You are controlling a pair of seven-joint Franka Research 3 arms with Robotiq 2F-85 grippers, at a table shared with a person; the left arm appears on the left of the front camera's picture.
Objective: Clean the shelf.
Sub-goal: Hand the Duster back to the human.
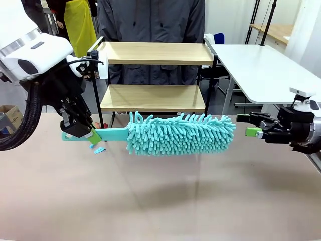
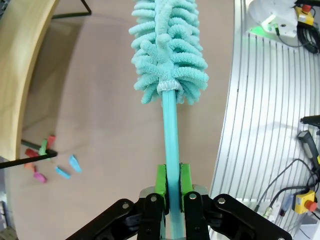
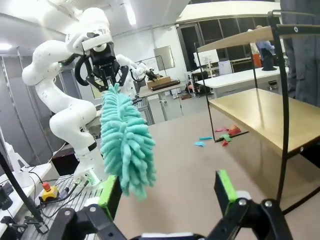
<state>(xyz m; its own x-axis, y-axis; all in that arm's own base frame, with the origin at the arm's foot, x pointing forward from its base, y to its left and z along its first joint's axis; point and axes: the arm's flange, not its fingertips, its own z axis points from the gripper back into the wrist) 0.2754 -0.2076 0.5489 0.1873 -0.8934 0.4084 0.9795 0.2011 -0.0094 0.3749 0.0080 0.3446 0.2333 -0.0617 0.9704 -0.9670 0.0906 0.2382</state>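
Observation:
The shelf point(image 1: 153, 53) stands at the far side of the brown table, two light wooden boards in a black frame, with a person behind it. My left gripper point(image 1: 85, 131) is shut on the flat handle of a teal fluffy duster point(image 1: 180, 133), held level above the table in front of the lower board. In the left wrist view the green pads point(image 2: 160, 182) clamp the duster point(image 2: 169, 47) handle. My right gripper point(image 1: 253, 125) hovers open just beyond the duster's tip. From the right wrist its fingers point(image 3: 225, 187) stand wide apart, with the duster point(image 3: 126, 140) and shelf point(image 3: 260, 112) ahead.
Small coloured scraps point(image 2: 52, 165) lie on the brown table point(image 1: 160, 201) near the shelf's left front leg point(image 1: 98, 108). A white table point(image 1: 261, 68) stands at the right. The near half of the brown table offers free room.

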